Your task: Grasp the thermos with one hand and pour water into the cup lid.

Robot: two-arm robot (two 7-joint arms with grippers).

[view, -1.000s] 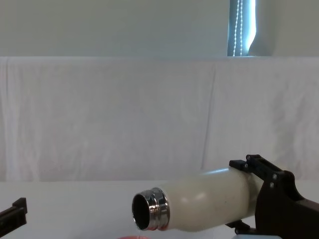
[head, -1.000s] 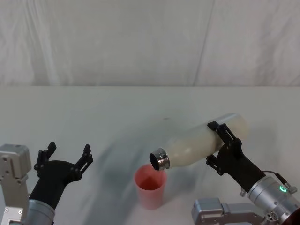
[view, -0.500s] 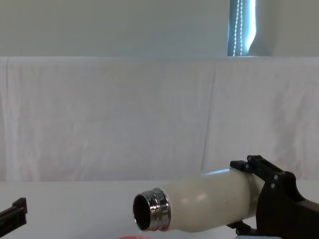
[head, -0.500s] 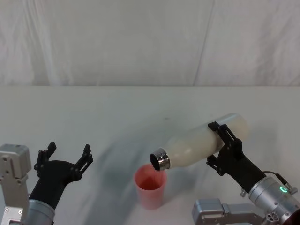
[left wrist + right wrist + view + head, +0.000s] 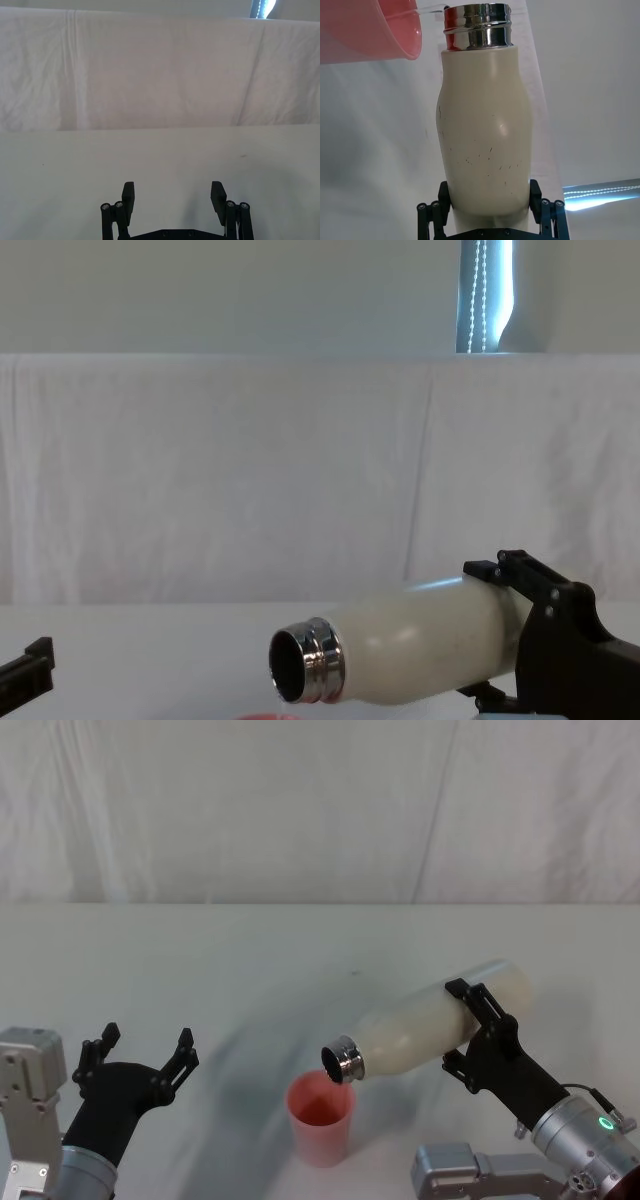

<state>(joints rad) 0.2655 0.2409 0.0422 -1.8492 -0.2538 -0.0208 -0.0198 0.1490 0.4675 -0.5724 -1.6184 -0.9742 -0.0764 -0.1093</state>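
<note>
While tilted: thermos lies centre-right, steel mouth just above cup lid at lower centre.
Right gripper: clamped on thermos base.
Left gripper: lower left, fingers apart, bare table around.

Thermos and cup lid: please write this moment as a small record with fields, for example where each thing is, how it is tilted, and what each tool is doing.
thermos: held in the air, tilted nearly flat, steel neck pointing down toward the robot's left
thermos mouth: open, over the cup's rim
cup lid: pink, upright on the white table, below the mouth
water: thin stream from the mouth visible in the right wrist view
right tool: shut on the thermos near its base
left tool: open, holding nothing, near the table's front left
</note>
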